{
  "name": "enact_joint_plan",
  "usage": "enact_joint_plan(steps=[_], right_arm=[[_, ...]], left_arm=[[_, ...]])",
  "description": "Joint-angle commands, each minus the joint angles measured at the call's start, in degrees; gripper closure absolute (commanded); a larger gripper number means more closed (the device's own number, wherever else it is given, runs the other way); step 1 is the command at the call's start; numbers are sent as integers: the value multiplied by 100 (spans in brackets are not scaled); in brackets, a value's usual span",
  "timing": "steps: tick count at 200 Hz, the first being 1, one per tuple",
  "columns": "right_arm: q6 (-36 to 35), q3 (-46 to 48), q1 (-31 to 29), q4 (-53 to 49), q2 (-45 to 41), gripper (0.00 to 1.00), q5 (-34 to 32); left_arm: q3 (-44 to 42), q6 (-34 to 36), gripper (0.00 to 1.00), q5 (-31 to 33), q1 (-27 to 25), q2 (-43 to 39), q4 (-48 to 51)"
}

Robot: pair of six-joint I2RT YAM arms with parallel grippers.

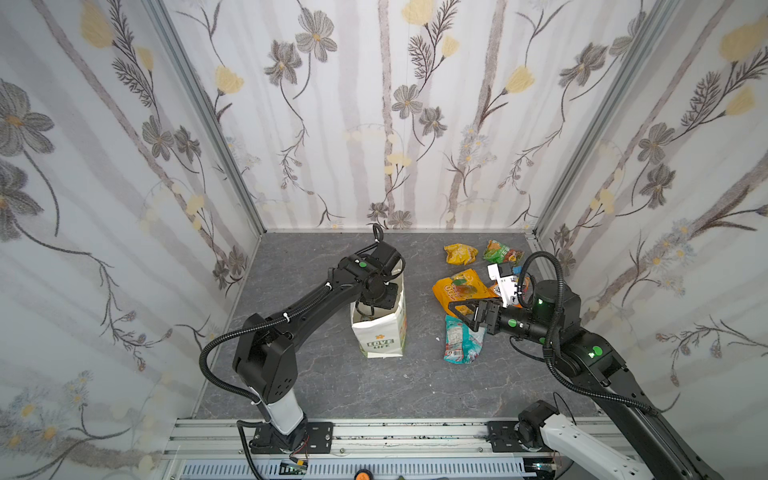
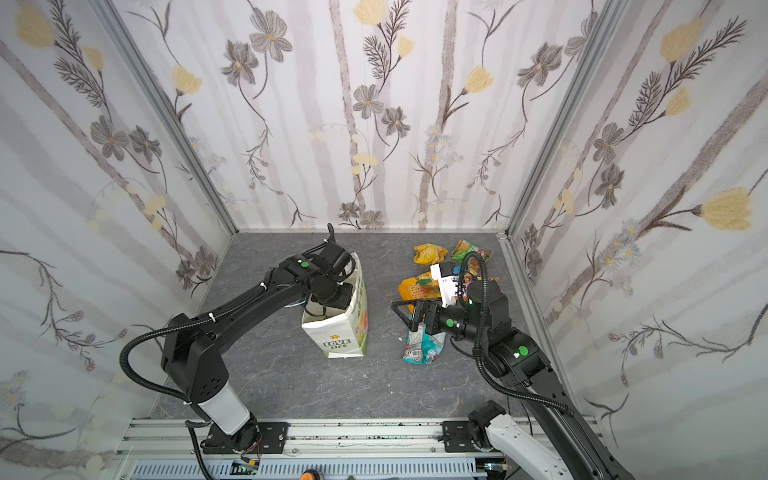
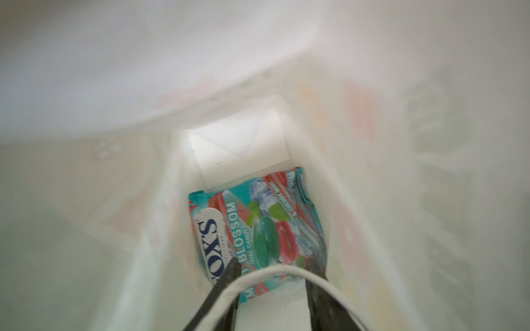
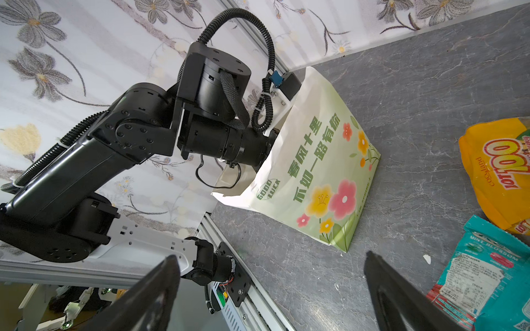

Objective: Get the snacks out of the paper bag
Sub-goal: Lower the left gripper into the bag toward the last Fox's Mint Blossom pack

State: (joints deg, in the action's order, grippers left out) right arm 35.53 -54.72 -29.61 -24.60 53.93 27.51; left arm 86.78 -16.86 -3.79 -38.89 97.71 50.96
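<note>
Left claw (image 3: 274, 262) sat deep in the paper bag (image 1: 380, 332), mid-surface, jaws partly parted over the FOX'S packet (image 3: 252, 229) on its floor. It needed to clear the cord handle (image 3: 286, 268) first, then pinch an edge.

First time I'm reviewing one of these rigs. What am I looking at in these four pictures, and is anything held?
Two black robot arms with two-fingered grippers work over a grey table. Two pictures look down from overhead and are nearly identical. The other two come from a camera on each wrist. The left gripper is down inside the white paper bag, jaws apart over a teal FOX'S packet on its bottom, not closed on it. The right gripper hangs open and empty above the table. Already out lie a yellow packet, a green packet, a large orange packet and a teal packet.
</note>
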Motion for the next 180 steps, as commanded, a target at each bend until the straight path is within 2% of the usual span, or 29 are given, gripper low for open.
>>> enact_joint_plan(steps=[1, 20, 37, 46, 69, 94, 145, 180], right_arm=[[22, -18, -15, 240, -5, 1, -43], [27, -9, -13, 254, -15, 1, -44], [24, -13, -12, 245, -6, 1, -39], [10, -21, -12, 232, 7, 1, -26], [-4, -39, -10, 212, 12, 1, -51], [6, -15, -16, 219, 12, 1, -46], [9, 75, -16, 218, 3, 1, -45], [14, 106, -19, 225, 3, 1, -61]], left_arm=[[38, -57, 60, -9, -24, 165, 268], [-43, -171, 60, 417, -22, 385, 356], [-190, -210, 57, 402, -22, 458, 113], [-252, -219, 51, 278, -17, 493, -3], [-311, -239, 30, 27, -28, 625, -209], [-311, -230, 22, -17, -22, 876, -295], [-990, -455, 22, 19, -39, 1136, -834], [-1308, -542, 42, -20, -55, 1037, -1109]])
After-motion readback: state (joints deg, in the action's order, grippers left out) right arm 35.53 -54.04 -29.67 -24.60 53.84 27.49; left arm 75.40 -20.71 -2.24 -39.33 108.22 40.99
